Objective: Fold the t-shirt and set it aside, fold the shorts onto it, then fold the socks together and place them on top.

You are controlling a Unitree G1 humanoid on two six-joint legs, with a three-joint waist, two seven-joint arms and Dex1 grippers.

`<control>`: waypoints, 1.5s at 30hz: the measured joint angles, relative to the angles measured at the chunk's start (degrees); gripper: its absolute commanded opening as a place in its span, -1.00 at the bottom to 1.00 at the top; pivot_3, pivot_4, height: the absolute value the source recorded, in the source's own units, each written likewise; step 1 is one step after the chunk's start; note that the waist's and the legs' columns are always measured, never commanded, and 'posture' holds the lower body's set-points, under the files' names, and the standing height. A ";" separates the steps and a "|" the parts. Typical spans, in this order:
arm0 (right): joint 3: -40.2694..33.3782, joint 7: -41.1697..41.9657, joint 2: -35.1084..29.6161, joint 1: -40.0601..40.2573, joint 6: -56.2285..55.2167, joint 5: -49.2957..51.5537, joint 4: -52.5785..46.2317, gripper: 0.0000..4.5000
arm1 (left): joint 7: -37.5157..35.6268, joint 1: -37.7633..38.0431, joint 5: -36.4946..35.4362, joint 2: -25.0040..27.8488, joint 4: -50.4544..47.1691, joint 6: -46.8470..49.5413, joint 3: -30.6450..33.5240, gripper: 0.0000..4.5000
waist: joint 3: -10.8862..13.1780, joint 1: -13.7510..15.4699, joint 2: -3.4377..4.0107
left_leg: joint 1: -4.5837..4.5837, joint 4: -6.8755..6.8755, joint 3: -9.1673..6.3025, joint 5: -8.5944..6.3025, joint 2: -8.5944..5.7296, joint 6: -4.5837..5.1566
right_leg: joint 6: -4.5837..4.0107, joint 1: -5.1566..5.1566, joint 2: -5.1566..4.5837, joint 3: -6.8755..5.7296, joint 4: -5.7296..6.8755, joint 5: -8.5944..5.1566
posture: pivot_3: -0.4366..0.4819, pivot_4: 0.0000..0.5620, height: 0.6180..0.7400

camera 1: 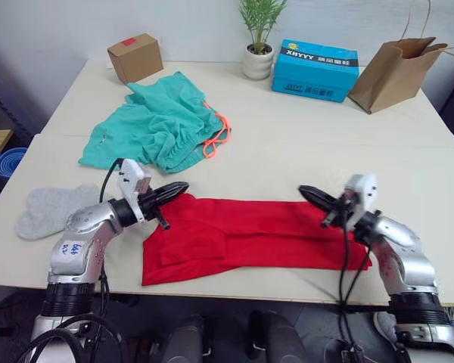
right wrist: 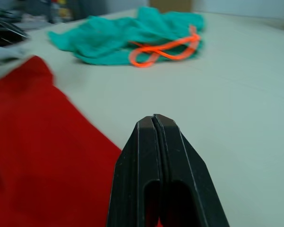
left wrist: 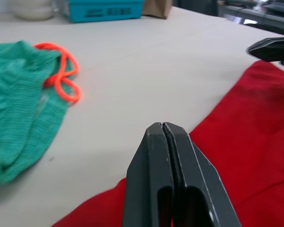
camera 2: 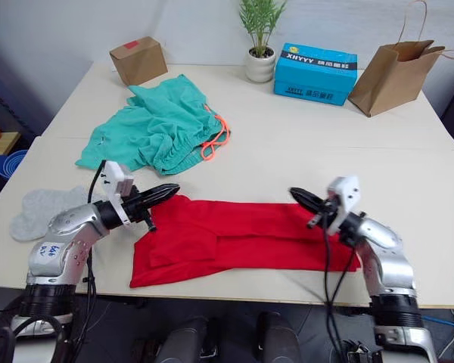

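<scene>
The t-shirt [camera 1: 242, 236] is bright red. It lies along the front edge of the tabletop [camera 1: 287, 144] as a long strip, folded over itself, with the thicker bunched end toward the left front corner. The shorts [camera 1: 155, 127] are teal-green and crumpled in a heap toward the back left part of the tabletop, with an orange drawstring [camera 1: 218, 136] looping out on their right side. The grey socks [camera 1: 49, 210] lie flat near the left edge, close to the front.

The tabletop is pale cream. Along its back edge stand a small cardboard box [camera 1: 135, 57], a potted plant [camera 1: 258, 38], a blue box [camera 1: 315, 69] and a brown paper bag [camera 1: 393, 73]. A white wall is behind them. A blue bowl [camera 1: 5, 163] sits lower down, off the left edge.

The left gripper [camera 1: 178, 189] points inward over the left end of the t-shirt, with its two black fingers pressed together. The right gripper [camera 1: 309, 193] points inward over the right end of the t-shirt, fingers also pressed together. No cloth is caught between either pair.
</scene>
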 measured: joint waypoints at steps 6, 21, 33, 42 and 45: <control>10.60 -7.35 4.47 3.15 1.74 -9.34 -4.75 -1.00 | 4.50 1.93 4.15 -3.01 0.78 0.13 -4.69 -0.99 | 0.00 0.17 -0.01 | -0.16 0.02 0.01 -0.01 -0.09 0.06 | 0.00 -0.09 -0.01 0.00 0.01 0.00 | -0.05 -0.47 1.00; -12.81 -16.03 -3.99 6.28 -18.38 -12.15 20.32 -1.00 | 13.21 4.71 6.47 -6.39 11.86 -10.40 3.36 -0.99 | -0.11 -0.08 -0.05 | 0.14 -0.04 0.06 -0.02 -0.04 0.03 | -0.01 0.06 0.00 0.05 -0.05 -0.01 | -0.05 -0.47 1.00; -5.23 -10.09 -2.33 8.90 -9.98 -4.03 -7.61 -1.00 | -2.24 10.04 -9.81 2.18 -11.51 -1.88 3.64 -0.99 | -0.12 -0.04 -0.04 | 0.01 -0.17 0.04 -0.03 0.05 -0.12 | -0.07 -0.06 0.05 0.05 -0.14 -0.05 | -0.05 -0.47 1.00; 8.16 -18.60 6.30 19.62 -10.89 -16.68 -12.62 -1.00 | 3.61 20.54 2.18 -0.41 -14.20 -4.37 -6.77 -0.99 | -0.12 0.91 0.02 | -0.07 -0.15 0.05 -0.14 0.02 0.01 | -0.09 -0.12 0.03 0.12 -0.29 -0.07 | -0.05 -0.47 1.00; 6.51 -20.41 6.43 21.07 -14.29 -17.89 -10.37 -1.00 | 7.60 22.41 5.19 -2.83 -12.41 -7.39 -6.51 -0.99 | -0.12 1.11 0.02 | -0.07 -0.18 0.04 -0.15 0.04 0.00 | -0.11 -0.14 0.04 0.11 -0.30 -0.08 | -0.05 -0.47 1.00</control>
